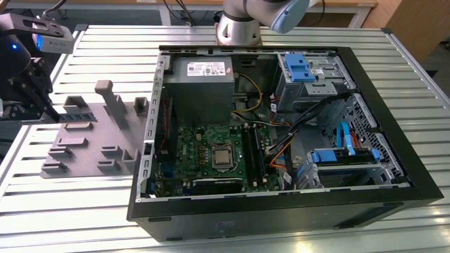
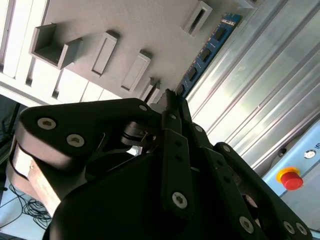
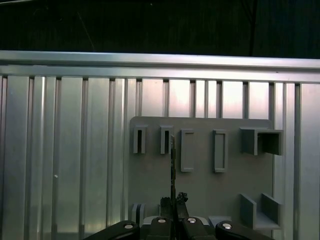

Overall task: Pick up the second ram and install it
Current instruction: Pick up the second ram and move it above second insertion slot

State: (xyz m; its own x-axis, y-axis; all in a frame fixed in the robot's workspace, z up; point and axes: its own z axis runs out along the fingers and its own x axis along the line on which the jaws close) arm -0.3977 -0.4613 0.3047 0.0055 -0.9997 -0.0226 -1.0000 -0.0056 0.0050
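Hand (image 2: 169,98) clamps narrowly on the second ram (image 2: 205,52) at the grey holder block (image 1: 84,141) near the desk's (image 1: 113,52) edge; installation on the motherboard (image 1: 200,142) is not yet done.

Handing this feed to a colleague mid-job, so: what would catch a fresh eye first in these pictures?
The open black computer case sits in the exterior view's middle and right, its green motherboard and grey metal power supply box laid bare inside. At that view's left, the black gripper is shut on the thin blue ram strip with dark chips, close to the grey plastic holder block on the slatted metal table.
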